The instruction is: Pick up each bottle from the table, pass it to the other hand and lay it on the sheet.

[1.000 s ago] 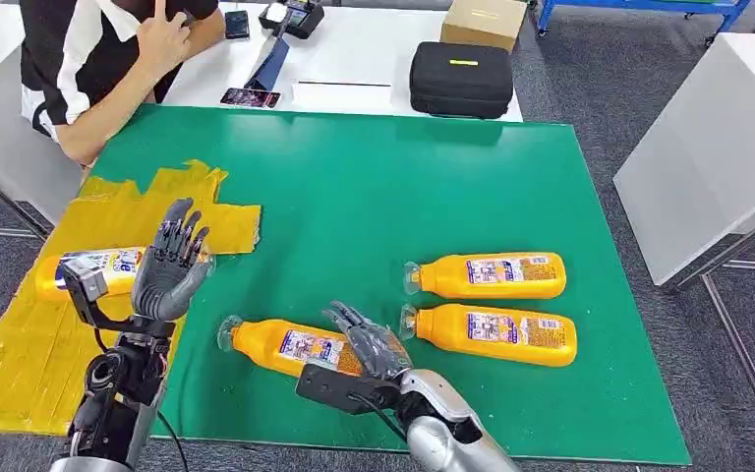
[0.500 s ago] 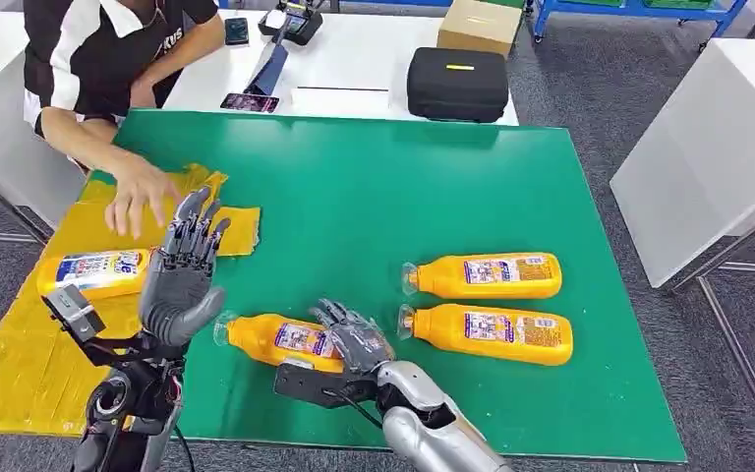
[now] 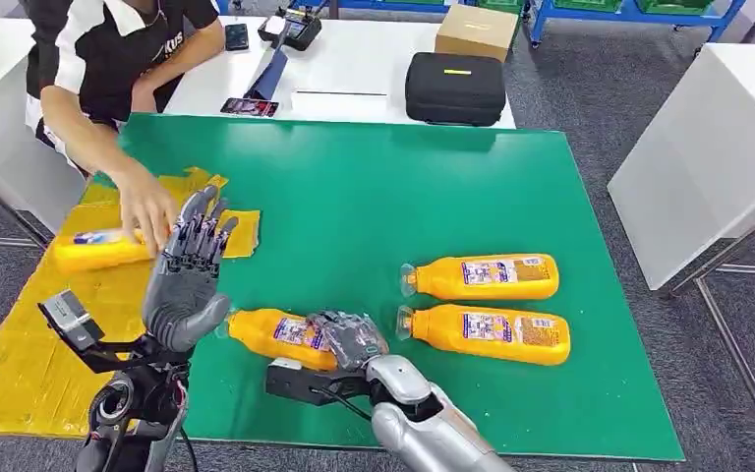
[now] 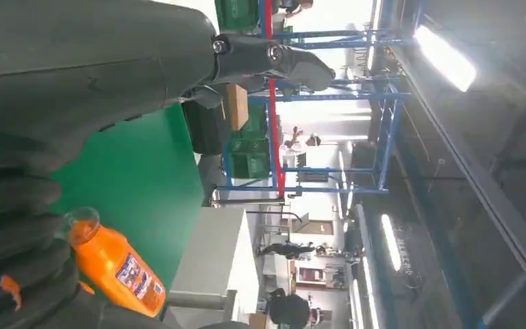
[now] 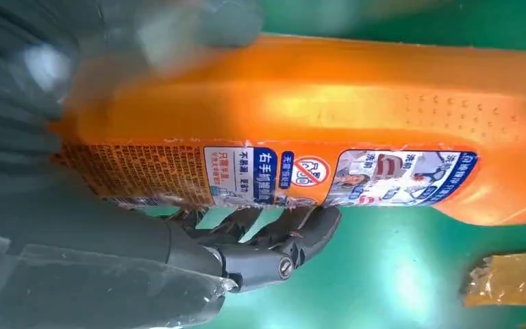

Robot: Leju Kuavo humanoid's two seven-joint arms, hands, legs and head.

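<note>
Green matting covers the table in the head view, with a crinkled yellow sheet laid over its left edge. The right hand lies across an orange bottle near the front edge, fingers wrapped over the bottle's base end, its clear cap pointing toward the left edge. The left hand stands upright just beside that cap, fingers apart and palm bare, grasping nothing. Two more orange bottles lie side by side toward the right edge: the farther bottle and the nearer bottle, both with caps pointing left and close to each other. On the sheet, near the table's left edge, a person's hand rests on a fourth bottle lying flat. Beyond the far edge, a white desk carries a black case and a cardboard box.

From the left wrist view, the left hand's grey cover takes up the near side, and one orange bottle lies on the green surface beyond it.

From the right wrist view, the grasped bottle fills the frame, its label facing the camera. Dark fingers curl under it against the green mat, and a scrap of yellow sheet shows at one corner.
</note>
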